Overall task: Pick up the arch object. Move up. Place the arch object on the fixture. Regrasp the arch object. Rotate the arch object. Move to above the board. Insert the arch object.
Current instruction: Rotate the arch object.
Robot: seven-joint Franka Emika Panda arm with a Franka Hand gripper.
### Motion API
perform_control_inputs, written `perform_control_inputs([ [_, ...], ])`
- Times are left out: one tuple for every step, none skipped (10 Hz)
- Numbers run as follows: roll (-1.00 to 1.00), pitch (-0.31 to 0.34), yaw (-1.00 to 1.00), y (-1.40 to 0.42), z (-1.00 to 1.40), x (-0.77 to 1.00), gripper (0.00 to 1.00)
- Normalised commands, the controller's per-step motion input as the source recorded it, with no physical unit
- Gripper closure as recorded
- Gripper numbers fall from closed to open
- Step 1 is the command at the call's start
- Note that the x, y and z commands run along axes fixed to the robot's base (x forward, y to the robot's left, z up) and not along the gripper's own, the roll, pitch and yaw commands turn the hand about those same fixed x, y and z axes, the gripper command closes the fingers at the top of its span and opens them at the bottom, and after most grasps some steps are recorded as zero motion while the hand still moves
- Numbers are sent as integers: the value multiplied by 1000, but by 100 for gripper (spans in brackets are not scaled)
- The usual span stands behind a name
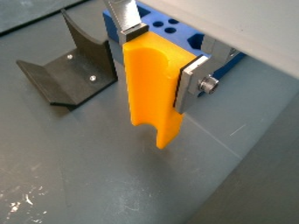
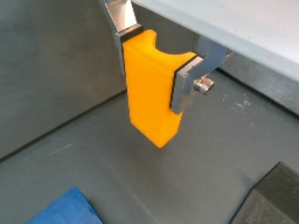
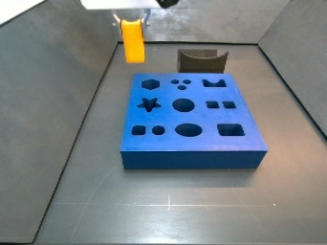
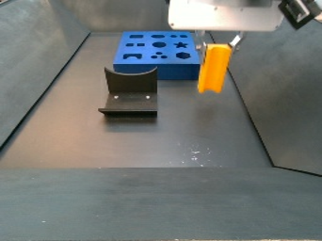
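Observation:
The arch object (image 1: 155,92) is a yellow-orange oblong block hanging upright, clear of the floor, with my gripper (image 1: 162,54) shut on its upper end. Both wrist views show the silver fingers (image 2: 190,77) pressing its two sides. In both side views the arch object (image 3: 133,40) (image 4: 214,68) hangs under the gripper (image 3: 133,23) (image 4: 221,42), above the grey floor, beside the blue board (image 3: 186,124) (image 4: 157,52) and not over it. The dark fixture (image 3: 201,60) (image 4: 130,90) stands on the floor, apart from the block, with nothing on it.
Grey walls (image 3: 57,67) enclose the floor on the sides. A wrist view shows the fixture (image 1: 65,70) close beside the hanging block, with the board's edge (image 1: 176,35) behind it.

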Motion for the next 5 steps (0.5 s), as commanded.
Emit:
perform_control_inputs([
  [-69, -58, 20, 1, -776, 18, 100],
  [-74, -58, 20, -1, -684, 19, 100],
  [0, 0, 0, 0, 0, 0, 0],
  [0, 0, 0, 0, 828, 0, 0],
  [2, 10, -1, 2, 807, -1, 0],
])
